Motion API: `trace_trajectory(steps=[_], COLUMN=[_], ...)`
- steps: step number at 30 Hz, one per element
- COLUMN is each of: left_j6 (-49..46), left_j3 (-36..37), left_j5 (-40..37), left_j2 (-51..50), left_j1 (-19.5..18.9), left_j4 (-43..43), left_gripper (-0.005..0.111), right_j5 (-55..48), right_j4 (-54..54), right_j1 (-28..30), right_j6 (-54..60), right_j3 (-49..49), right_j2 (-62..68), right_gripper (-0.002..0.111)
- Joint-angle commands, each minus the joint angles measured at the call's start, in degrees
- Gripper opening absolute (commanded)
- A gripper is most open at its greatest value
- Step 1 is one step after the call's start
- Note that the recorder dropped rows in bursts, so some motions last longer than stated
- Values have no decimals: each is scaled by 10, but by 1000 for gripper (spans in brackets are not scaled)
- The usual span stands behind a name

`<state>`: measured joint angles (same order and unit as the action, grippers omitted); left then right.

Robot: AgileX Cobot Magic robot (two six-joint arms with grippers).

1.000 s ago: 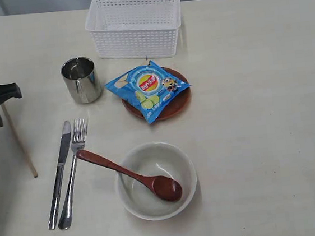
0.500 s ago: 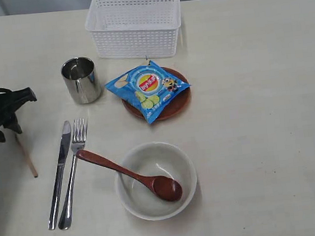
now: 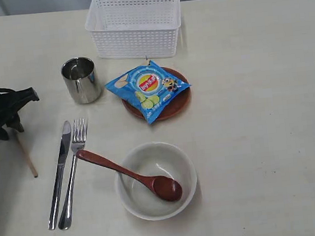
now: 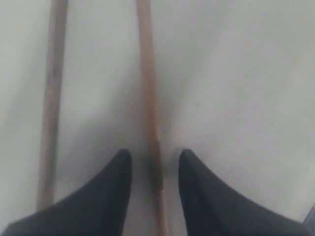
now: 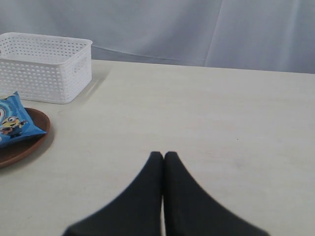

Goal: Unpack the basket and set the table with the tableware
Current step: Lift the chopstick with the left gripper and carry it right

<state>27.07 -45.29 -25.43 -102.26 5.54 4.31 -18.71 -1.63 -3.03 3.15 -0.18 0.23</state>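
Left fingers (image 4: 118, 189) shifted toward the knife (image 3: 59, 173), parted astride one chopstick (image 4: 149, 113); right fingers (image 5: 152, 196) closed.

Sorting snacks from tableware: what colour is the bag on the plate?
The bag is bright blue, with a yellow-red logo; clearest in the exterior view.

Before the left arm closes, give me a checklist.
1. The chopstick sits between the left jaws: ok, gaps on both sides.
2. Grip on it: not ok, jaws apart.
3. The second chopstick lies outside them: ok.
4. Tips down at the table: cannot tell, blurred.
5. The right jaws shut and empty: ok.
6. The fork clear of the arm: ok.
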Motion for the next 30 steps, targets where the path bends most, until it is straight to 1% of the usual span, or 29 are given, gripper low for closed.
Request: trace_trajectory(steps=[1,5,11,15,18,20,21,22,24,26,27,30], left_j6=[-18,-22,-32,-93,-121,-149,-178,-202,-211,-211,-218,-228], left_j3=[5,5,1,-27,-34,-34,-34,-34,-34,-35,-46,-73], left_j5=[-1,-1,-4,-48,-56,-58,-62,-65,-67,-74,-99,-158], left_j2=[-19,-19,-19,-8,33,59,73,84,110,137,143,151], left_j1=[-1,-1,-1,-1,-1,-1,0,4,26,57,76,113], left_j4=[7,7,7,7,8,33,54,68,69,69,69,69], left_gripper=[24,0,0,0,0,0,0,0,0,0,0,0], right_j5=[1,1,1,1,1,1,1,1,1,1,1,1], right_j4=[0,0,0,0,0,0,0,0,0,0,0,0], right_j1=[1,1,1,1,1,1,1,1,1,1,1,1], right_j6=[1,1,1,1,1,1,1,1,1,1,1,1], right_j3=[2,2,2,2,2,2,2,2,2,2,2,2], right_j2=[-2,-2,-2,-2,-2,-2,-2,-2,-2,-2,-2,-2], right_gripper=[0,0,0,0,0,0,0,0,0,0,0,0])
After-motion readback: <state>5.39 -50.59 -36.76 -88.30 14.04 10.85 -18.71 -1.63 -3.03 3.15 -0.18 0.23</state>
